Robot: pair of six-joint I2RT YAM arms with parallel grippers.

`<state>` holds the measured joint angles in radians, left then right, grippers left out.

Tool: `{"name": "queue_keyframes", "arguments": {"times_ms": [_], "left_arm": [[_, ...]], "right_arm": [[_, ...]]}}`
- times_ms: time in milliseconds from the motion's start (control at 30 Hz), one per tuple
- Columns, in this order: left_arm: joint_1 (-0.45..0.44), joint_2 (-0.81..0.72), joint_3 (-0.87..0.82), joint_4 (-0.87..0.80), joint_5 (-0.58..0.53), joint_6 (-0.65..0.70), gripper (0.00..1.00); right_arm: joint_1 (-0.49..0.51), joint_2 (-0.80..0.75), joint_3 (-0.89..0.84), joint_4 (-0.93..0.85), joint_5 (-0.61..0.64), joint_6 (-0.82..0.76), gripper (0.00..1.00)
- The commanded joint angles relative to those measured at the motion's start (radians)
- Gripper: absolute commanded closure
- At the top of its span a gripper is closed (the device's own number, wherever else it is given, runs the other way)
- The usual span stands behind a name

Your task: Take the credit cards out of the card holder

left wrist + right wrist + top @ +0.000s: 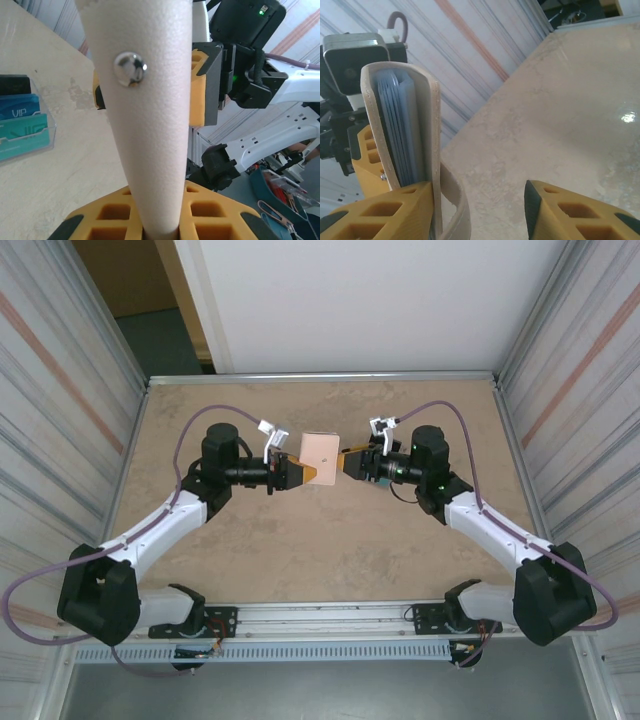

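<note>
The card holder (322,449) hangs above the middle of the table, tan face outward. My left gripper (298,473) is shut on its edge. In the left wrist view its tan face (150,125) with a metal snap stands up from between my yellow fingers (210,210). Edge-on in the right wrist view, the card holder (400,130) shows pale blue inner layers, and its strap (457,210) curls below. My right gripper (480,200) is open; its left finger touches the holder's right flap and the other finger stands well apart. Teal, blue and black credit cards (20,125) sit on the table.
The loose cards rest in a clear plastic stand (47,135) on the beige table (320,560). Striped walls (60,390) close both sides and a white panel (350,300) closes the back. The right arm's wrist (245,60) is close to the right of the holder.
</note>
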<state>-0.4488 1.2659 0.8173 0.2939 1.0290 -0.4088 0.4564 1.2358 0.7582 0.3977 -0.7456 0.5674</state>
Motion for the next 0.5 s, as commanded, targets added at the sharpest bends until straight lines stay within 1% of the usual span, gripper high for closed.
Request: {"name": "queue_keyframes", "arguments": {"times_ms": [0, 33, 133, 233, 367, 467], "left_arm": [[-0.007, -0.032, 0.008, 0.096, 0.058, -0.032, 1.00], [-0.006, -0.030, 0.008, 0.105, 0.065, -0.037, 1.00], [-0.006, -0.023, 0.008, 0.130, 0.091, -0.056, 1.00], [-0.007, -0.019, 0.008, 0.154, 0.114, -0.066, 1.00], [-0.008, -0.016, 0.009, 0.156, 0.116, -0.067, 1.00], [-0.011, -0.012, 0.011, 0.154, 0.114, -0.066, 1.00]], "right_arm": [[0.004, -0.018, -0.019, 0.091, -0.082, 0.021, 0.50], [0.006, -0.014, -0.020, 0.110, -0.098, 0.029, 0.50], [0.007, -0.008, -0.016, 0.135, -0.129, 0.037, 0.55], [0.011, 0.005, -0.013, 0.176, -0.172, 0.053, 0.56], [0.027, 0.027, -0.001, 0.223, -0.220, 0.073, 0.57], [0.044, 0.039, 0.017, 0.222, -0.238, 0.072, 0.61]]}}
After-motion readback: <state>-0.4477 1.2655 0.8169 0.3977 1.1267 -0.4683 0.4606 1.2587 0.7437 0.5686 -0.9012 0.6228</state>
